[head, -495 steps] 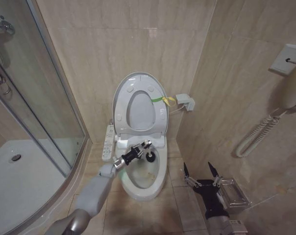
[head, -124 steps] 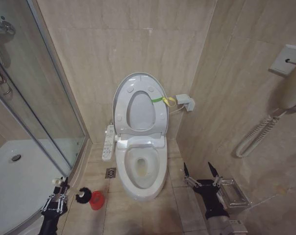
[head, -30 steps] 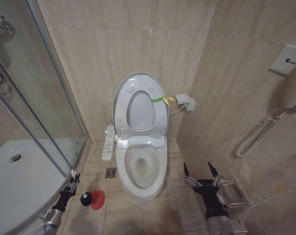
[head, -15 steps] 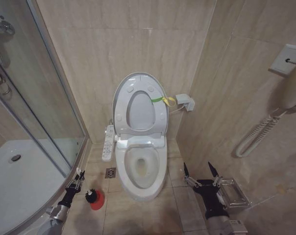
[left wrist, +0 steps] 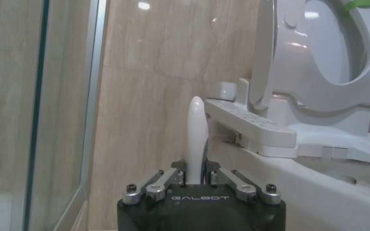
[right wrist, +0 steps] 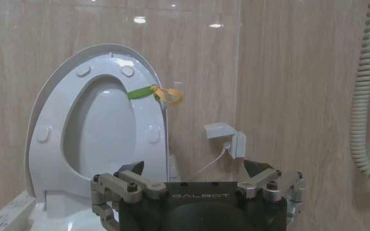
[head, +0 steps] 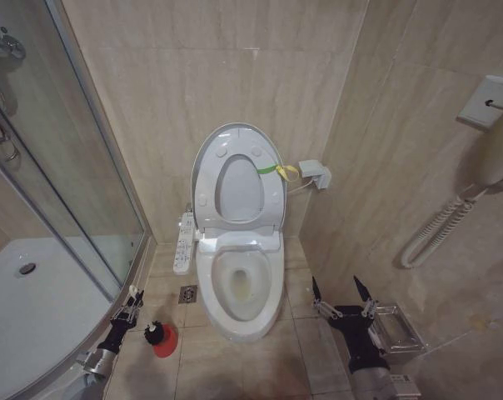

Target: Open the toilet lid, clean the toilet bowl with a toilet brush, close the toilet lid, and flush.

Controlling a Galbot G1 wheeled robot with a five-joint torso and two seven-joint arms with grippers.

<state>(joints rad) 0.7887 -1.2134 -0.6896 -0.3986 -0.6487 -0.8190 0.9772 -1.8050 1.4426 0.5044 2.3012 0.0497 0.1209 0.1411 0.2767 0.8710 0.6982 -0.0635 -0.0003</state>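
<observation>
Left of the toilet bowl [head: 239, 287], the left gripper [head: 133, 300] clenches the toilet brush [head: 156, 333] handle, its head in the red holder [head: 165, 343]. Scrubbing looks finished; lowering the upright toilet lid [head: 237, 177] likely follows. The right gripper [head: 341, 292] waits released, right of the bowl.

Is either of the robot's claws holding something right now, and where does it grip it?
The left claw grips the toilet brush by its thin white handle, the bristle head resting in the red cup. The right claw is open and holds nothing.
</observation>
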